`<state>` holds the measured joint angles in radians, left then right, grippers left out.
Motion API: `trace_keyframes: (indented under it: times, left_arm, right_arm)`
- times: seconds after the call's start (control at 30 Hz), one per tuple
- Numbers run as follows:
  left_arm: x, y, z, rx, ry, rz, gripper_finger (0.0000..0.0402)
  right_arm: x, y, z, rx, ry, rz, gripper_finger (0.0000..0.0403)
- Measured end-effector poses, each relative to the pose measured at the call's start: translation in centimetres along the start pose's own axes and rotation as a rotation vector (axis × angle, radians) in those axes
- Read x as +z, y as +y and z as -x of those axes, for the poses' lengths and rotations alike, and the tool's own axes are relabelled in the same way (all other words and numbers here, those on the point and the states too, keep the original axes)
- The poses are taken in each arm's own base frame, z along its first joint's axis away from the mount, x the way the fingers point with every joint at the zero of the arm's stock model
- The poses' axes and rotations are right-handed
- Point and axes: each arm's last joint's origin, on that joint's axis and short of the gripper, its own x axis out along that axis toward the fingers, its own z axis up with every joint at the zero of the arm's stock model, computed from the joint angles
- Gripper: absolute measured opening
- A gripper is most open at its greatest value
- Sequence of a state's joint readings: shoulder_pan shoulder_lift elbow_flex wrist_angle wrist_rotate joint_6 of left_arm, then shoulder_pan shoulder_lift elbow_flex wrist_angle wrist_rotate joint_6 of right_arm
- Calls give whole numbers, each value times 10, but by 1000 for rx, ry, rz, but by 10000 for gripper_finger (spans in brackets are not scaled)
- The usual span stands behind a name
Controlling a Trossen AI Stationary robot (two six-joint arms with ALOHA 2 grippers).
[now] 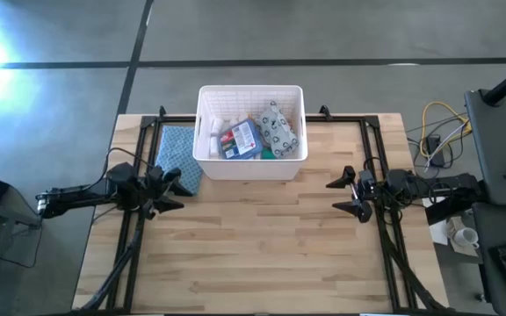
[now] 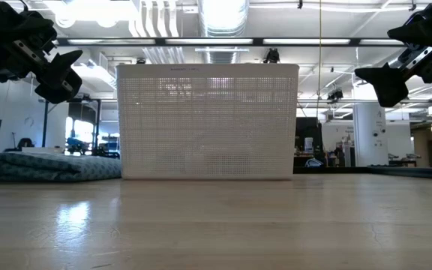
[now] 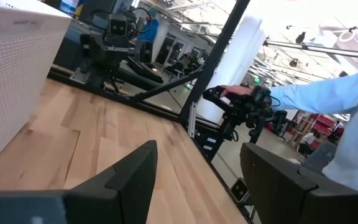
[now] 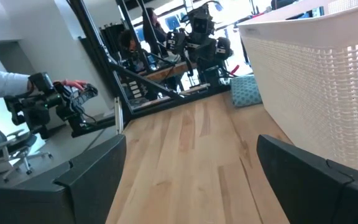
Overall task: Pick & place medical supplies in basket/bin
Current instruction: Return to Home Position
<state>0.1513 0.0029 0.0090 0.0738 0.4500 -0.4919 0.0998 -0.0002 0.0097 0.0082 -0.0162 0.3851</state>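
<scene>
The white slotted basket point(image 1: 251, 167) stands on its base at the table's far middle; in the low view the basket point(image 2: 207, 120) shows its near wall. Inside it lie the medical supplies: a grey-white spotted pouch point(image 1: 276, 130), a blue flat packet point(image 1: 241, 138) and white bottles point(image 1: 217, 132). My left gripper point(image 1: 176, 189) hovers open, level, at the table's left, near the basket's near left corner, with nothing between its fingers point(image 3: 135, 174). My right gripper point(image 1: 345, 195) hovers open at the table's right, level, also with nothing between its fingers point(image 4: 98, 168).
A blue checked cloth point(image 1: 180, 154) lies flat left of the basket, just beyond my left gripper. Black frame rails point(image 1: 385, 228) run along both table sides. Bare wood point(image 1: 253, 254) fills the near half. A person's sleeve point(image 3: 328, 99) and a hand-held controller point(image 4: 48, 102) show beyond the table.
</scene>
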Motion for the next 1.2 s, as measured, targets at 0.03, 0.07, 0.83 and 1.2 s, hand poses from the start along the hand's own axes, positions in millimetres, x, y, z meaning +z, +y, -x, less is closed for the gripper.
trace_keyframes:
  times: [0.03, 0.07, 0.83, 1.2]
  left_arm:
    - [0, 0, 0, 0, 0, 0, 212]
    - [0, 0, 0, 0, 1, 0, 212]
    - [-7, 7, -6, 51, 93, 51, 212]
    - [-13, 13, -10, 90, 166, 91, 212]
  right_arm:
    - [0, 0, 0, 0, 0, 0, 350]
    - [0, 0, 0, 0, 0, 0, 350]
    - [-1, 0, -1, -4, 9, 0, 350]
    - [-1, -1, -1, -6, 14, 0, 350]
